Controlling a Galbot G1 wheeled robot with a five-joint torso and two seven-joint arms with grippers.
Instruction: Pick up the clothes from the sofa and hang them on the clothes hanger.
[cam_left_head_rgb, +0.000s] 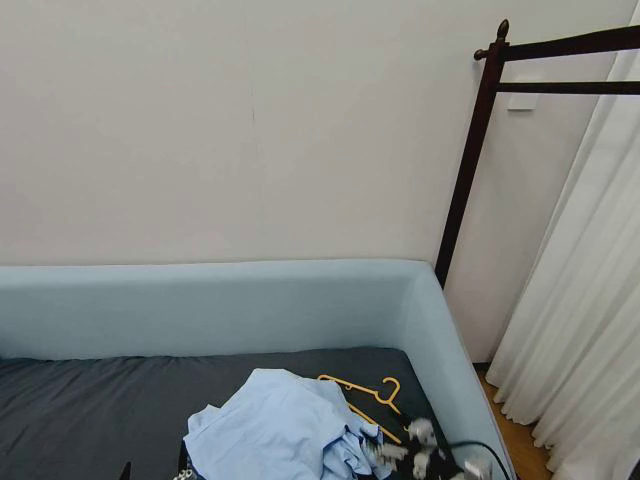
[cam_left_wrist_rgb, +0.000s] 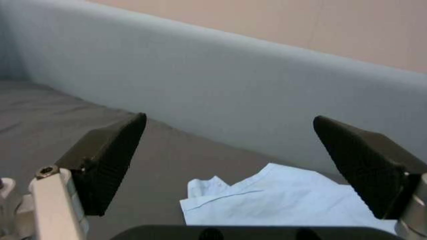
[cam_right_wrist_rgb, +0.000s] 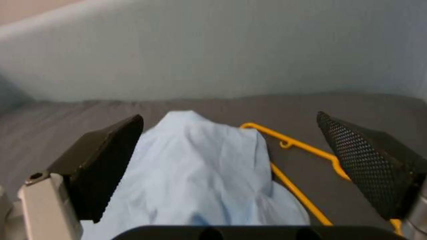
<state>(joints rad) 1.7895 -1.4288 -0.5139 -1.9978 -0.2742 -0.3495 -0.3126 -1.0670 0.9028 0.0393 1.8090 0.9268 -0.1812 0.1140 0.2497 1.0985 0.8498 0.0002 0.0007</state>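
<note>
- The sofa (cam_left_head_rgb: 200, 305) is pale blue with a dark seat. It runs across the head view, and its end arm is on the robot's right.
- The dark wooden rack (cam_left_head_rgb: 470, 150) stands just past that end arm, against the wall and beside the white curtain (cam_left_head_rgb: 590, 300).
- The light blue shirt (cam_left_head_rgb: 275, 425) lies crumpled on the seat, near the front edge and toward the right end.
- The yellow hanger (cam_left_head_rgb: 365, 388) lies flat on the seat. It touches the shirt's right side, is partly tucked under the cloth, and its long bar slants from back-left to front-right.
- The right gripper (cam_right_wrist_rgb: 230, 119) is spread wide and holds nothing. It hovers over the shirt (cam_right_wrist_rgb: 193, 170), which sits straight ahead between its fingers, with the hanger (cam_right_wrist_rgb: 300, 150) off toward one finger.
- The left gripper (cam_left_wrist_rgb: 230, 120) is also spread wide and empty. The shirt's edge (cam_left_wrist_rgb: 287, 195) lies low and to one side of it.
- Judging by this, the right arm is the nearer and better lined up for the pick.
</note>
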